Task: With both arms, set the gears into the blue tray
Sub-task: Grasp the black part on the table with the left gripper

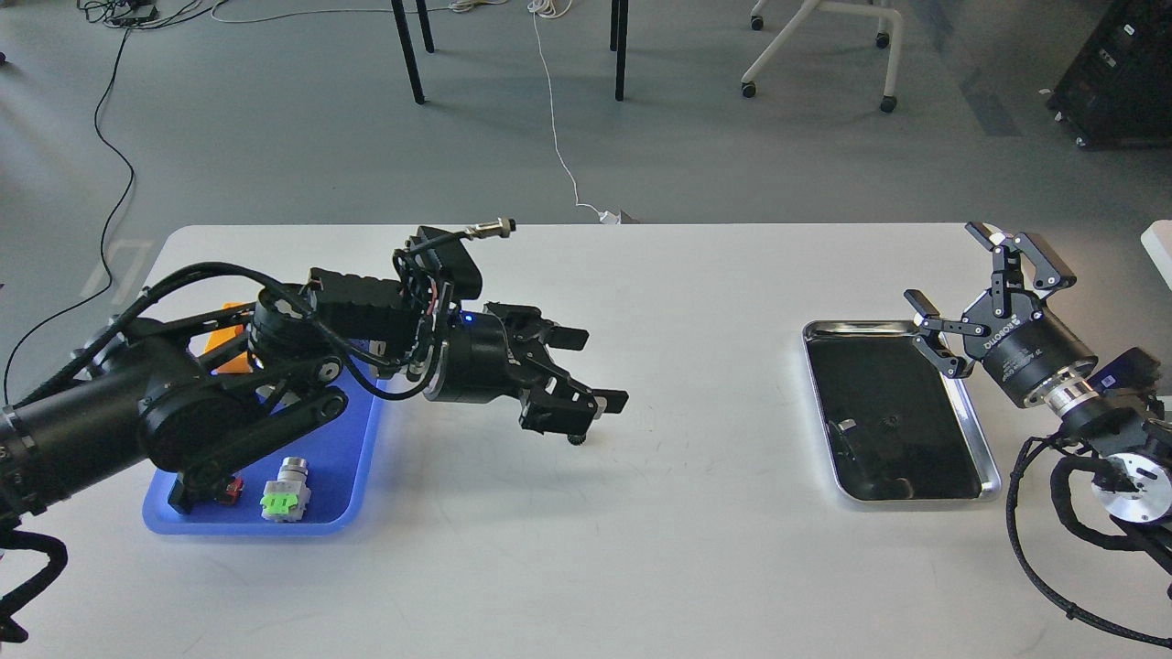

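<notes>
Head view, and here is my left gripper [600, 373] out over the white table [586, 513], left of the frame's centre, fingers spread wide apart. Right under the lower finger sits a tiny dark round thing [577, 440], which looks like one gear; whether the finger has hold of it or it merely hangs at the fingertip, I cannot tell. It is black, knob-like, far smaller than the finger above it.

Behind that, my left arm [183, 403] sweeps in from the left edge and covers much of the blue tray [362, 476] in the lower left. The tray is bright blue, flat, with rounded corners and a low rim. In its near end lies a silver switch with a green face [286, 499], and beside it a black button with a red collar [224, 490], partly hidden by my arm. Something orange [224, 343] peeks out at the tray's far end.

Over on the right, my right gripper [971, 293] hangs at the upper right corner of the steel tray [984, 458], fingers wide open, nothing between them. On the tray's dark mirror bottom there is a small dark round speck [886, 423], likely the second gear, too small to be sure.
</notes>
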Action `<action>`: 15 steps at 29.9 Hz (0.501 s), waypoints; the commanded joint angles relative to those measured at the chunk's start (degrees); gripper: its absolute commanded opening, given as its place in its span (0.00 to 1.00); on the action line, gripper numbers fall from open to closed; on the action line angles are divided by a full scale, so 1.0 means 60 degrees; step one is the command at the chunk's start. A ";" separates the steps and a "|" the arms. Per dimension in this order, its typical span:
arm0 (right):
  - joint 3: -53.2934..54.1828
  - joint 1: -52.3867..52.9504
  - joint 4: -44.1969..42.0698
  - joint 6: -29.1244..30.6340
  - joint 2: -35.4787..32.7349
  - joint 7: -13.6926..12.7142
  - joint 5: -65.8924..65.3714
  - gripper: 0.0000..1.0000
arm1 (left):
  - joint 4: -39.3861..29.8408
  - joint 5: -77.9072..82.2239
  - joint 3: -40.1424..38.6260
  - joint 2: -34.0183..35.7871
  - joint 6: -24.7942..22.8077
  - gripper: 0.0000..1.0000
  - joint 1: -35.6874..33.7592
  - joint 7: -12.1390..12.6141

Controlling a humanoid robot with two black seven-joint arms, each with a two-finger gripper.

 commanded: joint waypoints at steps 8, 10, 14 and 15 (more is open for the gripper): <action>0.0009 -0.0129 -0.0026 0.0000 -0.0132 -0.0002 -0.0028 0.98 | 0.1686 0.0963 0.1204 -0.1156 0.0057 0.91 -0.0410 0.0005; 0.0009 -0.0129 -0.0026 0.0000 -0.0132 -0.0002 -0.0028 0.98 | 0.1833 0.0963 0.1469 -0.1156 0.0057 0.86 -0.0425 0.0005; 0.0009 -0.0129 -0.0026 0.0000 -0.0132 -0.0002 -0.0028 0.98 | 0.2140 0.0963 0.1528 -0.1156 0.0057 0.79 -0.0323 0.0005; 0.0009 -0.0129 -0.0026 0.0000 -0.0132 -0.0002 -0.0028 0.98 | 0.2199 0.0963 0.1528 -0.1156 0.0057 0.78 -0.0308 0.0005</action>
